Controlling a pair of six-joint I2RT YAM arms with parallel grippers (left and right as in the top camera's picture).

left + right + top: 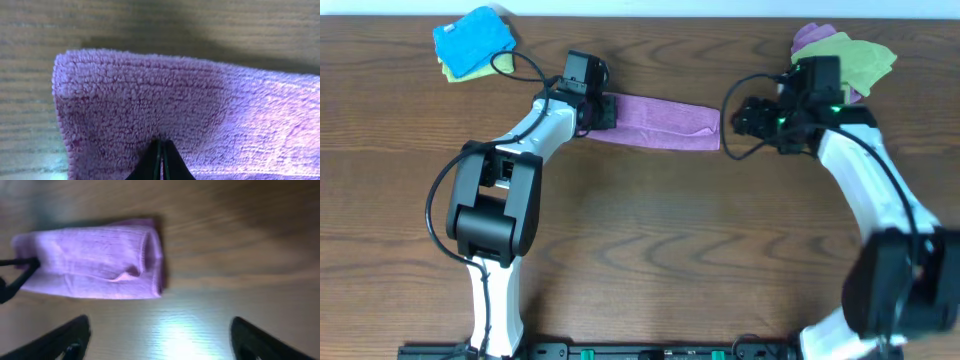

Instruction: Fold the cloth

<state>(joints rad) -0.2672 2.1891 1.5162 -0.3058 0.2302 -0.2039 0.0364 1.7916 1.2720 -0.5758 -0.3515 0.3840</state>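
Observation:
The purple cloth [665, 122] lies folded into a long narrow strip on the wooden table, at the back middle. My left gripper [605, 110] is at the strip's left end. In the left wrist view its fingers [161, 146] are pressed together on the fuzzy cloth [175, 100], with a sliver of fabric between them. My right gripper [740, 120] hovers just right of the strip's right end. In the right wrist view its fingers [160, 327] are wide open and empty over bare wood, and the cloth's folded right end [90, 262] lies ahead of them.
A bright blue cloth [472, 38] lies on a yellow-green one [448, 70] at the back left. A lime-green cloth [865, 55] lies over another purple cloth [810, 38] at the back right, behind the right arm. Cables loop beside both wrists.

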